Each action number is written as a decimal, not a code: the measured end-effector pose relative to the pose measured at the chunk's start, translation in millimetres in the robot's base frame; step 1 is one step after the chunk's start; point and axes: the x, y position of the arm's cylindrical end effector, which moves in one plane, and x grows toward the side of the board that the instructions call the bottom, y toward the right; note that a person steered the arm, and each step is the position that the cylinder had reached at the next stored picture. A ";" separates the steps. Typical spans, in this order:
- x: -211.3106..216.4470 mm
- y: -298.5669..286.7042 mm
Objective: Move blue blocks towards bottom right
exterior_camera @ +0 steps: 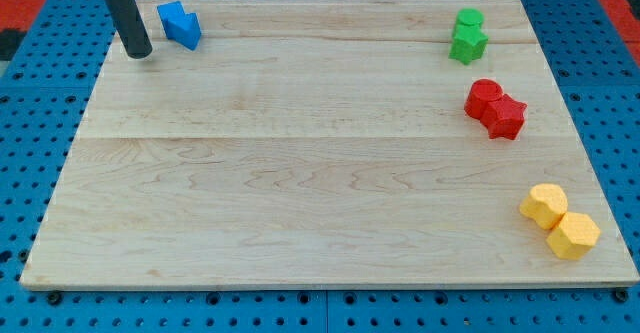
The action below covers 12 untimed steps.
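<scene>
Two blue blocks (pixel 180 24) sit pressed together at the view's top left of the wooden board (pixel 300 173); their exact shapes are hard to make out. My tip (pixel 139 53) rests on the board just to the left of them and a little lower, a small gap apart, not touching. The dark rod rises from it toward the view's top left.
Two green blocks (pixel 467 36) sit together at the top right. Two red blocks (pixel 494 108), one star-shaped, lie below them. Two yellow blocks (pixel 559 221) sit near the bottom right corner. Blue pegboard surrounds the board.
</scene>
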 end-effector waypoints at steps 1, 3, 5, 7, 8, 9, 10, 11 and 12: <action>-44.8 -1.4; -96.3 -2.3; -83.3 17.7; -33.4 34.9; 4.9 77.8; 28.8 116.5; 28.9 117.9; 29.1 112.7; 34.0 92.0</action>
